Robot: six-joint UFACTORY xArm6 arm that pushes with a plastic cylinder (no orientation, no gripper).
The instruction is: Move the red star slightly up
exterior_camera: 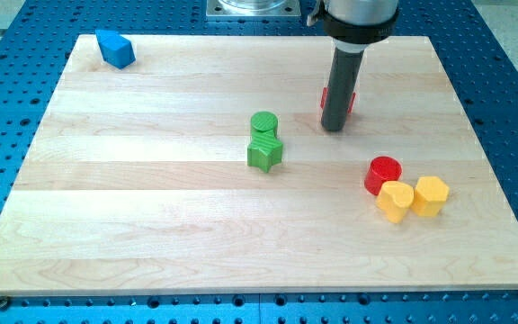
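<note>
The red star (351, 100) lies at the view's upper right of the wooden board, mostly hidden behind my rod; only red slivers show on either side. My tip (334, 128) rests on the board just below the red star, touching or nearly touching it. A green cylinder (263, 123) and a green star (264, 154) sit together near the middle, to the left of my tip.
A red cylinder (383, 172), a yellow heart-like block (395, 200) and a yellow hexagon (431, 194) cluster at the view's right. A blue block (115, 48) sits at the top left corner. The wooden board (151, 216) lies on a blue perforated table.
</note>
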